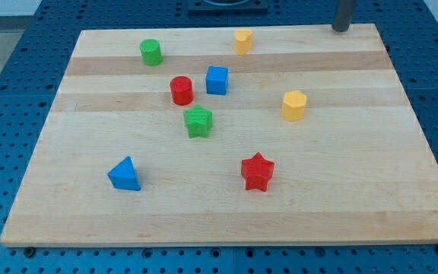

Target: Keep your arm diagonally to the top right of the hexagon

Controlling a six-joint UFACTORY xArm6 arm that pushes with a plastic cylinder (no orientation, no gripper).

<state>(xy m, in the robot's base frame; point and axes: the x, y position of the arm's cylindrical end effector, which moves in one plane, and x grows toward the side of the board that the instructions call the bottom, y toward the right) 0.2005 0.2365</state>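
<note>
As the rod's tip [342, 29] rests at the worktop's [226, 217] top edge, the yellow hexagon [294, 105] lies diagonally below it, toward the view's left.

The end effector is a bare rod with nothing to spread or pinch; it touches no block. The hexagon sits right of centre, well apart from the tip, which already stands to its upper right. The small yellow block [242, 40] near the top edge is a heart. The pale wooden board rests on a blue perforated bench [21, 34].
</note>
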